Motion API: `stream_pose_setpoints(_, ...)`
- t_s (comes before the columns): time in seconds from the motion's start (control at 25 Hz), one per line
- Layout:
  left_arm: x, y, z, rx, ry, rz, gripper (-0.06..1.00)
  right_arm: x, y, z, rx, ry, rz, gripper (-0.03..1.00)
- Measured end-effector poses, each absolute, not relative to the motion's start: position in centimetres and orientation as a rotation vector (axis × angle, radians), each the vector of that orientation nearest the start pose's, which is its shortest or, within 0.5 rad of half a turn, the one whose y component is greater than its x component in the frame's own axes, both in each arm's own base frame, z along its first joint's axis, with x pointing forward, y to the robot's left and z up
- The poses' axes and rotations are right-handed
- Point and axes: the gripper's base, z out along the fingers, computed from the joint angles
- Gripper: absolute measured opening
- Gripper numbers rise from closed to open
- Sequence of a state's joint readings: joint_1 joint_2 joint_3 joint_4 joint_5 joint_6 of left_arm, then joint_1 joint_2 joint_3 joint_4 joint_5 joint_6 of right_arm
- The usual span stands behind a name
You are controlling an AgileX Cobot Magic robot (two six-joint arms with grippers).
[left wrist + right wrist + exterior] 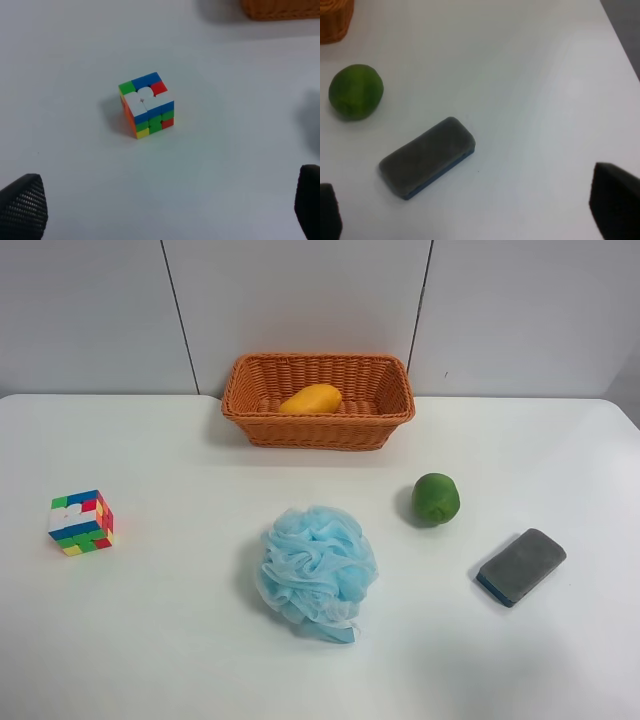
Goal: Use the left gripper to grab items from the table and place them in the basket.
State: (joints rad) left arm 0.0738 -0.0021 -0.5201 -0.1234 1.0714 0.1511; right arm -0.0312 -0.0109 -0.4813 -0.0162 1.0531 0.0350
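While exterior high hides arms | left tool [165, 205] spread; cube [147, 105] beneath

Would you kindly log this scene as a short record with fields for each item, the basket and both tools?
basket: at the far edge of the table, holds the mango
cube: on the table, under the left tool, untouched
pouf: on the table, near the middle
green fruit: on the table, beside the sponge, apart from it
left tool: open, empty
right tool: open, empty, above the sponge
items left outside: four
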Motion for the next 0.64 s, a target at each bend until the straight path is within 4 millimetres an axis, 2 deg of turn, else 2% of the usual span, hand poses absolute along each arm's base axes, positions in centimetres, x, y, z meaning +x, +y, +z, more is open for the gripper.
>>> stream_pose_setpoints(0.64, -0.82, -1.05, 28.24, 0.087, 2.021, -0.005, 0.99, -0.41, -0.12, 27.26, 0.068, 2.043, -0.017, 0.99)
